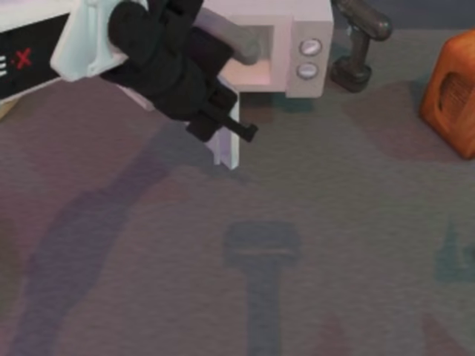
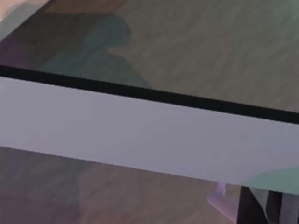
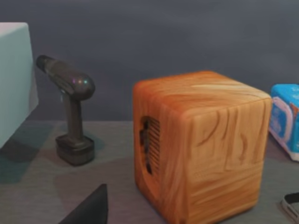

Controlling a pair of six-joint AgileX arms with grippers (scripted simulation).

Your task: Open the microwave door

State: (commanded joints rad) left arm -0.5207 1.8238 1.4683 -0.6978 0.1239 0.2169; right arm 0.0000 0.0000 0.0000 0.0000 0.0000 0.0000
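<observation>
The white microwave [image 1: 312, 18] stands at the back middle of the table, its two grey knobs [image 1: 309, 59] on the right panel. The microwave door [image 1: 231, 152] is swung out toward the front and shows edge-on, leaving the cavity [image 1: 260, 70] bare. My left gripper [image 1: 226, 126] is at the door's upper edge, shut on the door's handle. In the left wrist view the door [image 2: 140, 126] is a white band, with the lilac handle [image 2: 219, 201] running into a black finger [image 2: 247, 210]. My right gripper [image 3: 91, 210] is outside the top view, parked on the right.
A grey power drill [image 1: 360, 44] stands right of the microwave, also in the right wrist view [image 3: 70, 116]. An orange wooden box [image 1: 453, 89] sits at the table's right edge. A blue pack [image 3: 286, 116] lies beyond the box.
</observation>
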